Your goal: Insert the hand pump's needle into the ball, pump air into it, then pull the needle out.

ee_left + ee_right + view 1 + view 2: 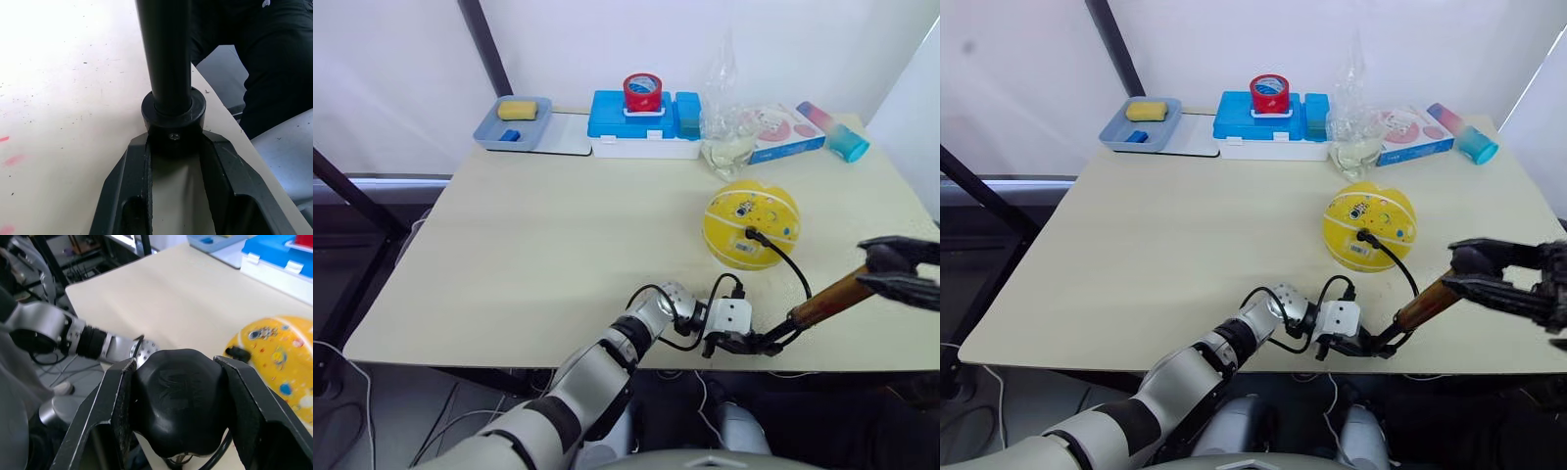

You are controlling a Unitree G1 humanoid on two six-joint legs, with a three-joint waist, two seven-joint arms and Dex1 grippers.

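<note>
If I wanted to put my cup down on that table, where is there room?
The widest bare stretch of the beige table runs between the grey tray and blue-lidded box at the back and the front edge. It is crowded around the yellow dotted ball, where both grippers hold the bronze-brown hand pump.

The left arm is reaching forward and to the right, low along the near edge of the bench (509, 294), its wrist turned so the left gripper (766, 343) is pointing right. Its jaws are closing around the black base cap of the hand pump (827, 301). The right gripper (1464, 270) is coming in from the right, held above the bench, its jaws clamping the pump's rounded black handle.
</note>
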